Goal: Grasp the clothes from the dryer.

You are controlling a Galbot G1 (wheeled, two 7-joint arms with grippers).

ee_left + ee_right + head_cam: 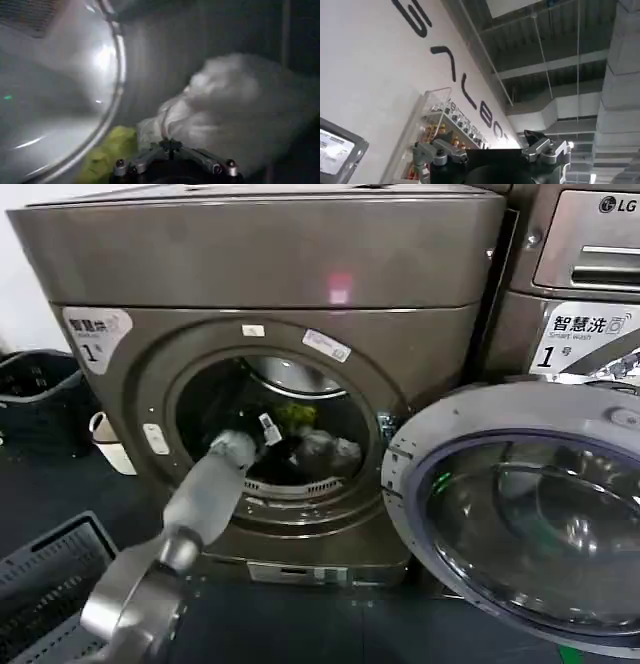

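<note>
The bronze-grey dryer (400, 274) stands with its round mouth open. Inside the drum lie the clothes, a lime-green piece (296, 416) and a white piece (332, 450). My left arm reaches into the mouth, with the left gripper (268, 434) just inside. From the left wrist, the white piece (235, 100) bulks ahead and the lime-green one (112, 150) lies beside it. The left gripper (170, 145) has its tips together on a fold of the white piece. My right gripper (490, 150) points up at a wall and ceiling, open and holding nothing.
The dryer's glass door (520, 514) hangs open to the right, close to the mouth. An LG-marked machine (580, 244) stands behind it. A dark slatted basket (50, 584) sits on the floor at lower left, with a dark crate (40, 399) and a white cup (105, 439) farther back.
</note>
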